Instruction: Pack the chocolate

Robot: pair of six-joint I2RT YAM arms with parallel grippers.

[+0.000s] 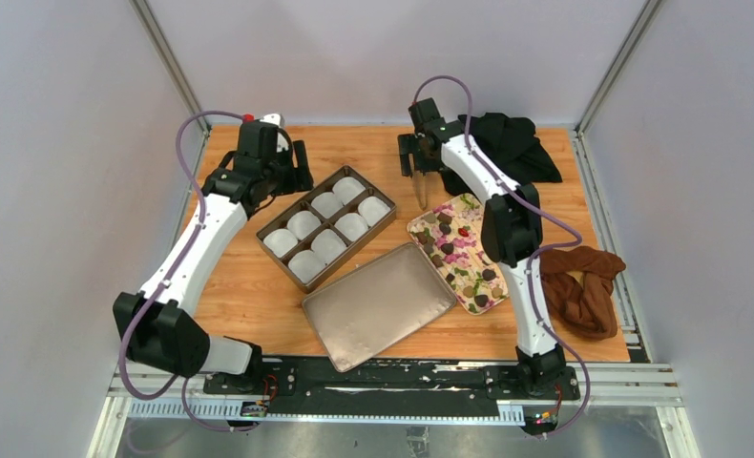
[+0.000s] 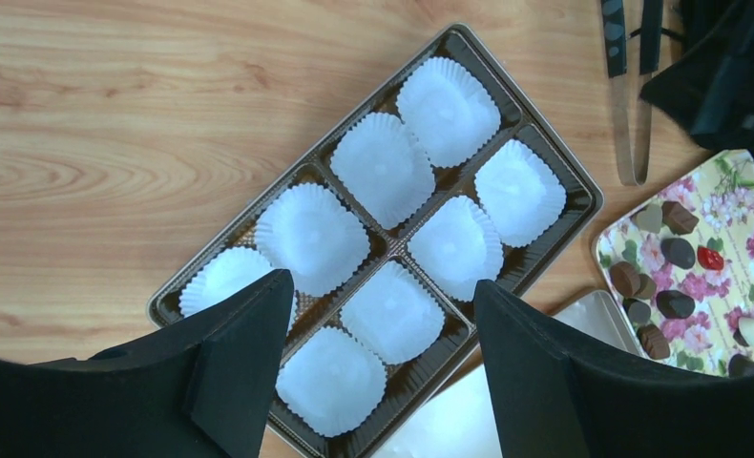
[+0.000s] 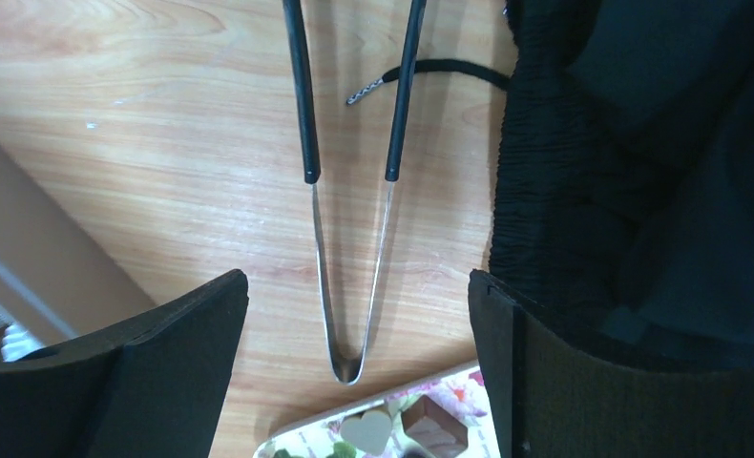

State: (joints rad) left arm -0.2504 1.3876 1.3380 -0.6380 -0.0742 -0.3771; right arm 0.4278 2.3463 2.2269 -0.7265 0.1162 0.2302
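Several small dark brown chocolates (image 1: pixel 447 247) lie on a flower-print tray (image 1: pixel 473 281) at centre right; they also show in the left wrist view (image 2: pixel 676 252). A brown box (image 1: pixel 326 228) with several white paper cups (image 2: pixel 387 169) stands left of it, the cups empty. Metal tongs (image 3: pixel 349 239) with black handles lie on the table beyond the tray, under my right gripper (image 3: pixel 354 296), which is open and empty above them. My left gripper (image 2: pixel 383 296) is open and empty, above the box's far-left side.
A flat metallic lid (image 1: pixel 378 304) lies in front of the box. A black cloth (image 1: pixel 507 143) sits at the back right, beside the tongs. A rust-brown cloth (image 1: pixel 583 286) lies at the right edge. Grey walls enclose the table.
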